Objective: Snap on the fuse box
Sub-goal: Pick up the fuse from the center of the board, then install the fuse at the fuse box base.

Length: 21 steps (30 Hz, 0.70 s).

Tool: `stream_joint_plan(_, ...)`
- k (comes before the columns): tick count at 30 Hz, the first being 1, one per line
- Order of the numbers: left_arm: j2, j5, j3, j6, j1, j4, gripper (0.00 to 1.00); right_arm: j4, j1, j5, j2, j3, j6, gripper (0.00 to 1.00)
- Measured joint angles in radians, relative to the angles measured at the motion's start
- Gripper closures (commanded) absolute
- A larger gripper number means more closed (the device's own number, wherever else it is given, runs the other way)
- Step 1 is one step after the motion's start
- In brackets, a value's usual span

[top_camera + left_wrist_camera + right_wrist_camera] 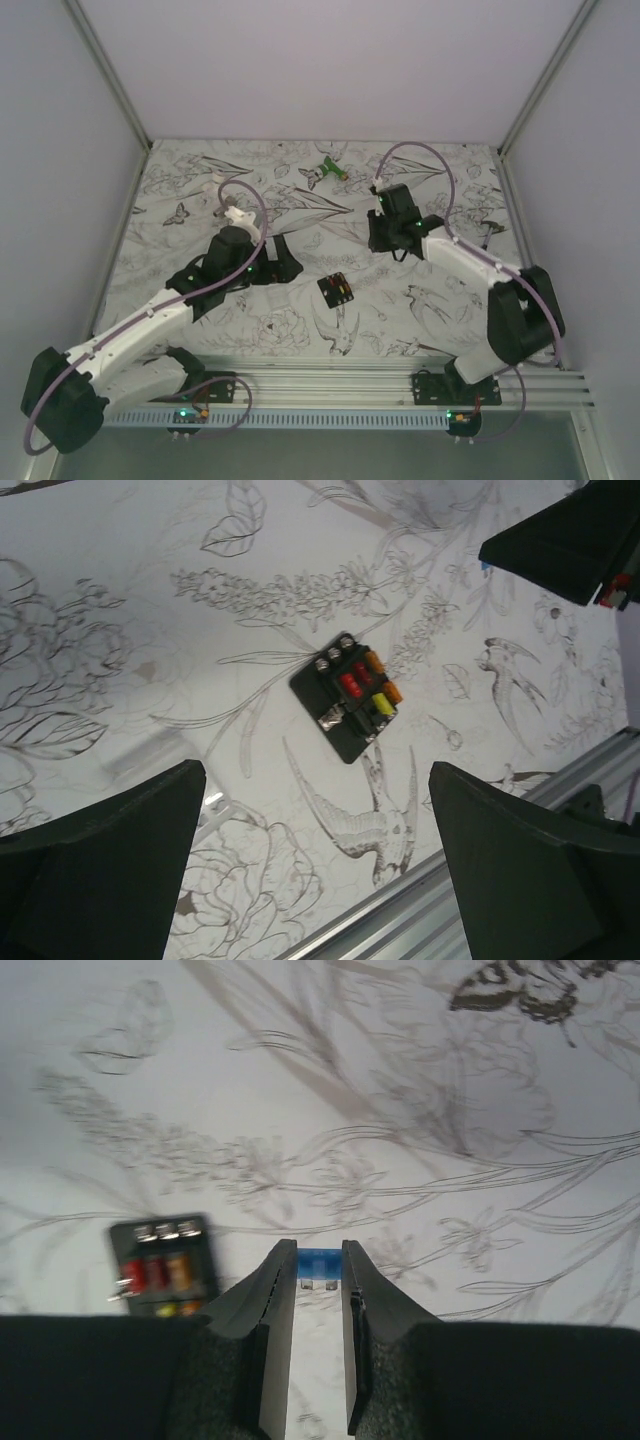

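Right fingers [272,1310] pinched on a small blue fuse [320,1264], left fingers [110,870] spread wide, fuse box [352,695] flat on the patterned table [150,630]

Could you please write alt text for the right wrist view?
The right gripper pinches a small blue fuse between its fingers. To the left, the black fuse box with red, orange and yellow fuses lies on the flower-printed table.
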<state>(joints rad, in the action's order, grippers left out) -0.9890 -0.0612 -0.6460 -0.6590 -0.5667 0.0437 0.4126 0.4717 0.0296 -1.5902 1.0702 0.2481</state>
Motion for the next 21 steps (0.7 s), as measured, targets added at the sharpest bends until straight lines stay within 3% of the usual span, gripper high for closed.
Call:
stream_joint_plan(6,-0.081,-0.011,-0.049,-0.023,-0.060,-0.087,0.09,-0.090,0.127,0.045,0.172,-0.063,0.207,0.76)
stream_joint_plan(18,-0.219,-0.013,-0.146,-0.034,-0.136,-0.224,0.46,-0.228,0.270,0.084,0.318,-0.132,0.446,0.77)
stream_joint_plan(21,-0.230,-0.013,-0.156,-0.032,-0.142,-0.232,0.52,-0.246,0.278,0.085,0.334,-0.135,0.473,0.77)
